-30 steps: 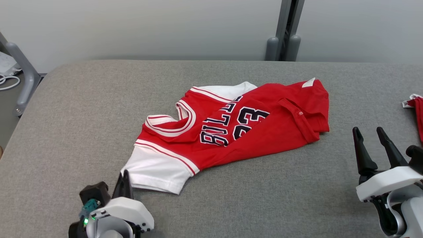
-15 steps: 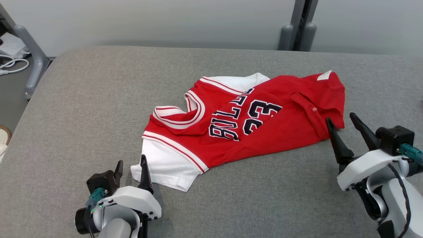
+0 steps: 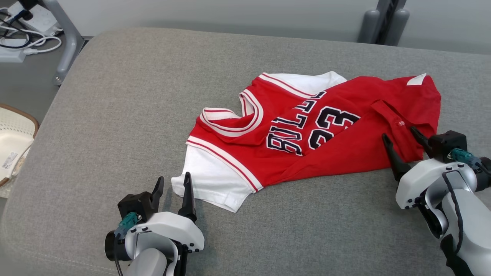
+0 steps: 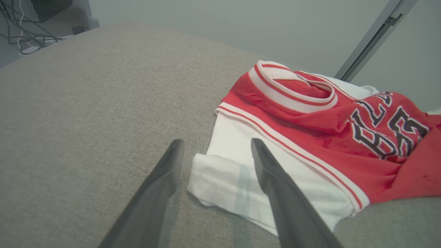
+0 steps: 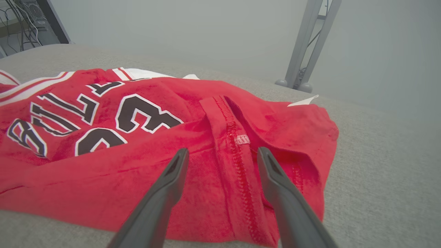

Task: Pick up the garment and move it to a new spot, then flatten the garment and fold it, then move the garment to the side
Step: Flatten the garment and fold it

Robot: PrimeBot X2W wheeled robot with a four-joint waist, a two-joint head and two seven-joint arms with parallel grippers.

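Observation:
A red garment (image 3: 307,130) with white sleeves and dark lettering lies crumpled in the middle of the grey padded table (image 3: 115,96). My left gripper (image 3: 173,178) stands open at the tip of the near white sleeve (image 3: 207,180). In the left wrist view the sleeve corner (image 4: 220,175) lies on the table between the spread fingers of that gripper (image 4: 217,141). My right gripper (image 3: 398,132) is open just above the red hem end. In the right wrist view its fingers (image 5: 223,150) straddle a folded seam of the garment (image 5: 137,113).
A white basket (image 3: 11,142) sits on the floor off the table's left edge. Cables and a power strip (image 3: 23,23) lie at the far left. A grey post (image 3: 379,23) rises behind the table. Bare table surface stretches to the garment's left and front.
My left gripper has gone from shut to open at the white sleeve corner. My right gripper has moved in over the red hem. The head camera has shifted, so the whole picture has slid.

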